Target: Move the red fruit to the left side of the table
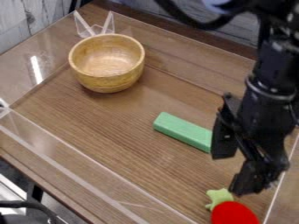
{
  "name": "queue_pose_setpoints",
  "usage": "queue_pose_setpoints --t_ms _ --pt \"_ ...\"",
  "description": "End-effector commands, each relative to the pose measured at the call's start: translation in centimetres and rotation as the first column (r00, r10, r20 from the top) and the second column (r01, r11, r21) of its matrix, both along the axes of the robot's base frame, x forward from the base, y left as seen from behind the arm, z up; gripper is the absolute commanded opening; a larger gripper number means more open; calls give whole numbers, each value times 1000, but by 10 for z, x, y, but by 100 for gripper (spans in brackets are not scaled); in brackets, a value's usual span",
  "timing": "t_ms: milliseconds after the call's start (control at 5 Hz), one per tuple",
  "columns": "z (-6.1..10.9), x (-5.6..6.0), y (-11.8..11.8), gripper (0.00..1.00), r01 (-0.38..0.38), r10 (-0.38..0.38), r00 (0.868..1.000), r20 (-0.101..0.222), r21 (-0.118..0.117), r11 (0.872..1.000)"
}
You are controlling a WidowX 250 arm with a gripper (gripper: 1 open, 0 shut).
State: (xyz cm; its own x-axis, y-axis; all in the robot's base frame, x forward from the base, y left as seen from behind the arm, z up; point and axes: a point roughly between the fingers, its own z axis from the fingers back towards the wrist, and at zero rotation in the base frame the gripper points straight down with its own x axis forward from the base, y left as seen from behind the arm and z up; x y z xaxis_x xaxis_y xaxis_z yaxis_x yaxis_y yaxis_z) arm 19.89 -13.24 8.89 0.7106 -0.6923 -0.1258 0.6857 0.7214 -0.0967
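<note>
I have the red toy strawberry (235,213) at 5 o'clock in my camera view, so low that the bottom edge of the picture cuts it off. Its green leafy top (219,199) points up toward 11 o'clock. It rests on the wood-grain tabletop (111,144), and nothing grips it.

Just beyond the fruit, toward 12 o'clock, is my black gripper (229,171), its fingers apart and nothing clamped between them. I judge that I have it over this side to line up a pick, with the jaws wide because the round body needs room. From this angle I can't tell how high the tips are. The fruit looks smooth and glossy, so a grip off its middle could make it roll or squirt away; I want to centre before closing.

Toward 11 o'clock from the fruit lies the green rectangular block (184,132), flat and partly behind the gripper. It may get bumped if I carry low toward 9 o'clock, which I take as the left side.

The one container I see is the round wooden bowl (107,67), upright at 11 o'clock, its smooth inner wall and floor showing. I read it as no part of this job: the fruit goes to the tabletop, so I'd pass on the near side of the bowl.
</note>
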Motion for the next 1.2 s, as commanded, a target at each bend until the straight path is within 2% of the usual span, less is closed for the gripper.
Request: queue_pose_setpoints --t_ms 0,200,400,600,800,1000 --pt "-11 -4 -7 0 106 -104 993 56 -35 994" --pt "-34 -7 -11 100 172 -168 982 82 -37 984" --pt "-34 -2 -14 0 171 -168 980 109 -25 985" --pt "-33 0 -16 100 173 -170 978 119 -21 985" --pt "-32 2 -15 0 221 -217 968 128 -18 975" --pt "-32 6 -13 0 269 -264 955 134 -17 963"
